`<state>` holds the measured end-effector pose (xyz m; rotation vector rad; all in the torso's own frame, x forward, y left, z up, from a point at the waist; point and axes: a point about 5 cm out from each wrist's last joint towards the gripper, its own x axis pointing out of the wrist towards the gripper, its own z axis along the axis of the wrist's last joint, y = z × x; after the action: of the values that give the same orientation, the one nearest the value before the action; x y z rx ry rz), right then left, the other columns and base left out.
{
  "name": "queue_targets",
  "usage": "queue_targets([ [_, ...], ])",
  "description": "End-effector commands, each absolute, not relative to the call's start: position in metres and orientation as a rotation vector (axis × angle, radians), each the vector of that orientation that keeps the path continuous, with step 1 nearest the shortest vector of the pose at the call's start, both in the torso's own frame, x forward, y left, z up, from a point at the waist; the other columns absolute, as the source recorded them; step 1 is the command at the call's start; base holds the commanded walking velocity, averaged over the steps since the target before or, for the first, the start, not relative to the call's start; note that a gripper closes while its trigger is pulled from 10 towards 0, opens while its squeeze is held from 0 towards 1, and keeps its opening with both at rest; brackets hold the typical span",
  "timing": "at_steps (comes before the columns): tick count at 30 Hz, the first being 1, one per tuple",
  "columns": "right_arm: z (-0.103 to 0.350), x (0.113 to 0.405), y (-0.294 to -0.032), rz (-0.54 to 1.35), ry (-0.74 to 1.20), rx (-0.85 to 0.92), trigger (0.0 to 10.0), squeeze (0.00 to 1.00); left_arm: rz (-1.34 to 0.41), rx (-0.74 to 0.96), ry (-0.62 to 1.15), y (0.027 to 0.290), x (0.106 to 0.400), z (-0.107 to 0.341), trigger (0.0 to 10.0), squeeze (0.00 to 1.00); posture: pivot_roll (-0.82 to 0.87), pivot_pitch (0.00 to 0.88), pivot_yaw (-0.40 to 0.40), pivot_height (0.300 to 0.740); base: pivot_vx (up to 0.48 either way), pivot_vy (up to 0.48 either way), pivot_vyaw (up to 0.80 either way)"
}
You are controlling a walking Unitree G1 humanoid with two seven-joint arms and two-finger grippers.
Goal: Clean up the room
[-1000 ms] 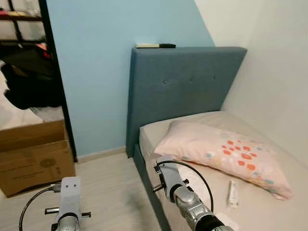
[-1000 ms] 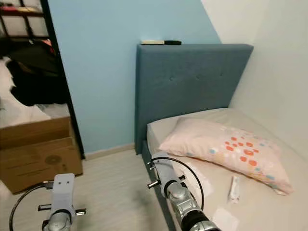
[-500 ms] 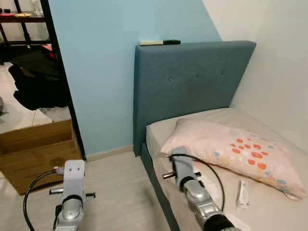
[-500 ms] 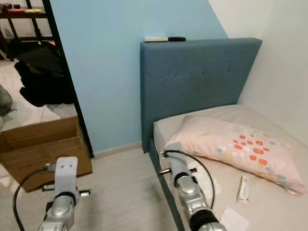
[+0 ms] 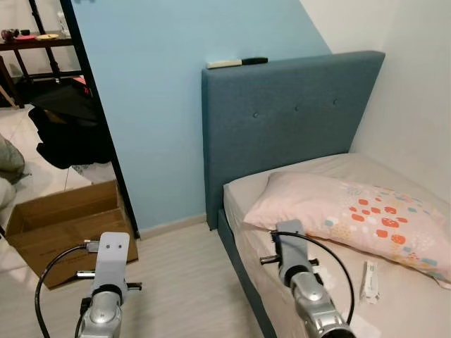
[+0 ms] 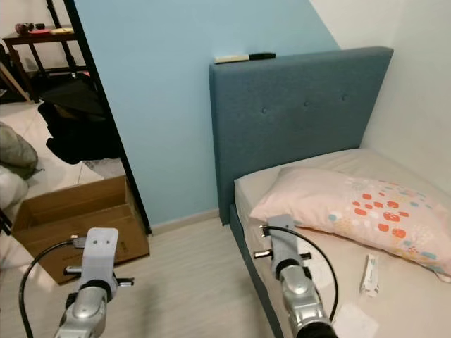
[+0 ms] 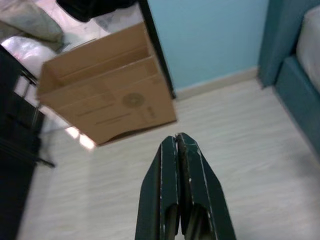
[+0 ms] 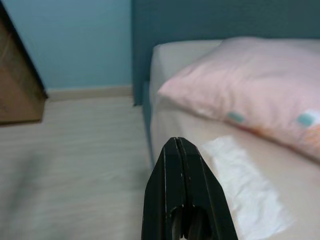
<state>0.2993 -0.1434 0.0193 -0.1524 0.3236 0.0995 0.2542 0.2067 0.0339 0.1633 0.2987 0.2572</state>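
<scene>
Cut off at the frame edge: white paper [image 8: 247, 190] lying flat on the bed [image 5: 331, 282]. Beside a soft pillow [image 5: 352, 218], a small tube [image 5: 369, 280]. Pressed together, empty: left gripper [image 7: 179, 142], right gripper [image 8: 176, 145].

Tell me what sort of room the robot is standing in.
Most likely a small bedroom in a home. A bed with a blue padded headboard stands against a light blue wall, a pink patterned pillow lies on the bare mattress, and an open cardboard box sits on the floor by the doorway.
</scene>
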Motion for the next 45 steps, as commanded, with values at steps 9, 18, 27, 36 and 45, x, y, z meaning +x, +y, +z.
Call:
queue_targets([
  [9, 0.002, 0.291, -0.133, 0.204, 0.453, -0.195, 10.0, 0.0, 0.353, -0.03, 0.393, 0.21, 0.243, 0.011, 10.0, 0.0, 0.02, 0.0, -0.053, 0.74, 0.0, 0.0, 0.0],
  [18, 0.001, 0.292, -0.131, 0.179, 0.458, -0.192, 10.0, 0.0, 0.247, 0.075, 0.42, 0.194, 0.244, 0.009, 10.0, 0.0, 0.02, 0.0, -0.018, 0.74, 0.0, 0.0, 0.0],
  [27, 0.007, 0.298, -0.13, 0.164, 0.445, -0.167, 10.0, 0.0, 0.29, 0.081, 0.375, 0.192, 0.246, 0.011, 10.0, 0.0, 0.02, 0.0, -0.029, 0.74, 0.0, 0.0, -0.05],
  [36, 0.009, 0.302, -0.13, 0.181, 0.456, -0.185, 10.0, 0.0, 0.304, 0.095, 0.349, 0.19, 0.246, 0.017, 10.0, 0.0, 0.02, 0.0, -0.037, 0.74, 0.0, 0.0, -0.72],
  [45, 0.008, 0.302, -0.129, 0.168, 0.469, -0.176, 10.0, 0.0, 0.273, 0.125, 0.316, 0.189, 0.246, 0.022, 10.0, 0.0, 0.02, 0.0, -0.033, 0.74, 0.0, 0.0, -0.8],
])
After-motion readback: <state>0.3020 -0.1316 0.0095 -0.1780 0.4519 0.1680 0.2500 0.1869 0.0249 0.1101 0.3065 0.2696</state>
